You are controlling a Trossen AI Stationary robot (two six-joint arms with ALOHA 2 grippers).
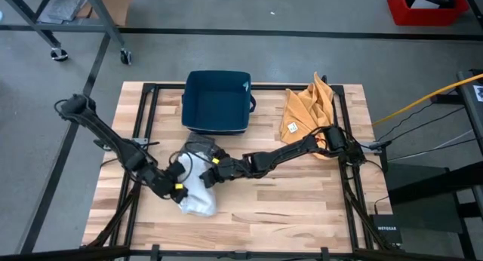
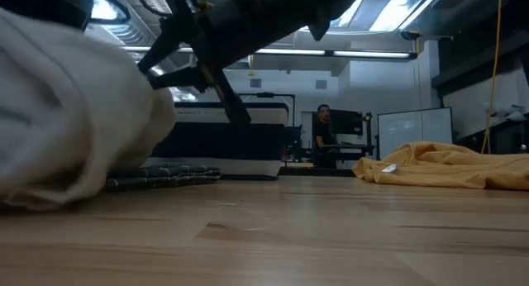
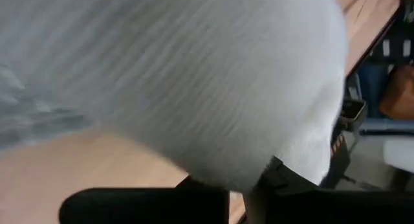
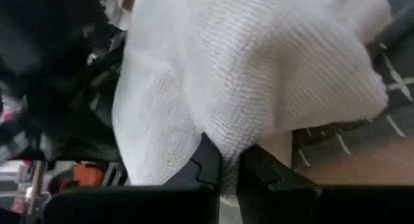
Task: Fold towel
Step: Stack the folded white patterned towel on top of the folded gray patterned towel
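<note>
A white towel [image 1: 198,198] lies bunched near the table's front left; in the low view the white towel [image 2: 74,129] bulges high with its underside on the wood. My left gripper [image 1: 178,185] is at the towel's left side, shut on it. My right gripper [image 1: 207,176] reaches in from the right and is shut on the towel's far upper edge. The white cloth fills both wrist views. A dark grey folded cloth [image 1: 198,146] lies flat just behind the towel. My left gripper pinches a bulge of the white towel [image 3: 226,175] between its two fingers [image 3: 284,185], coming in steeply down from the table's left; how many layers cannot be told. The cloth swells out beyond the fingers, slack. My right gripper pinches a gathered fold of the white towel [image 4: 223,143] between its two fingertips [image 4: 208,160], coming in from the table's right and slanting down. Several layers bunch at the pinch. The cloth is raised there, and its lower part rests on the table.
A dark blue bin [image 1: 217,101] stands at the far middle of the table, behind the grey cloth. A crumpled orange cloth [image 1: 308,114] lies at the far right. Bare wood [image 1: 287,208] stretches across the front right. A person [image 2: 324,133] shows in the room beyond.
</note>
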